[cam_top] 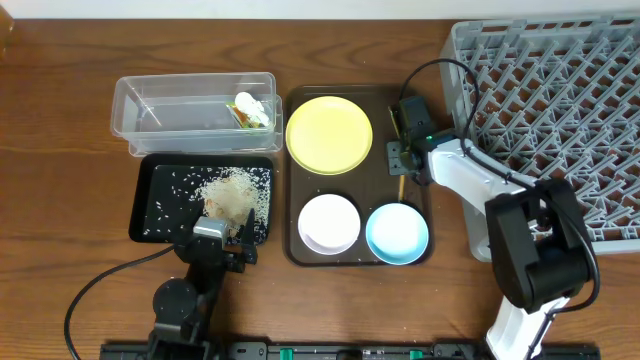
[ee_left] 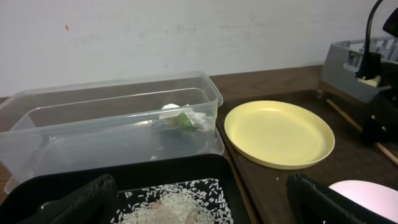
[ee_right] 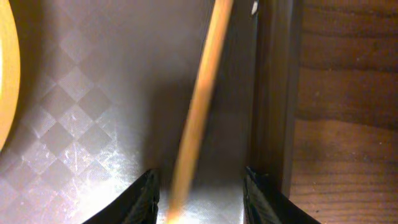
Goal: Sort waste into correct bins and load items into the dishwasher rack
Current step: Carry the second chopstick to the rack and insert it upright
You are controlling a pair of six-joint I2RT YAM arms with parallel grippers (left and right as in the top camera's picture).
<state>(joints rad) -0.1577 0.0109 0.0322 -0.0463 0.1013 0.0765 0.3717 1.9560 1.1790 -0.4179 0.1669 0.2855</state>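
Left of the brown tray (cam_top: pixel 370 185), the wrapper (cam_top: pixel 247 103) and packet (cam_top: pixel 243 118) lie in the clear tub (cam_top: pixel 130 100) and the rice (cam_top: pixel 235 190) in the black tray (cam_top: pixel 150 215), so I judge the waste sorted. On the brown tray wait the plate (cam_top: pixel 329 134), white bowl (cam_top: pixel 329 222) and blue bowl (cam_top: pixel 397 232). The rack (cam_top: pixel 560 90), right of it, looks unloaded. My right fingers (ee_right: pixel 142 202) are apart, straddling the chopsticks (ee_right: pixel 199 112) by its right rim. My left fingers (ee_left: pixel 81 202) are apart too.

Readable text: none in any of the three views.
Packet (ee_left: pixel 180 121): it lies in the clear tub (ee_left: pixel 93 118) at the far left. Its green and orange print perhaps carries letters, but they are too small to read.
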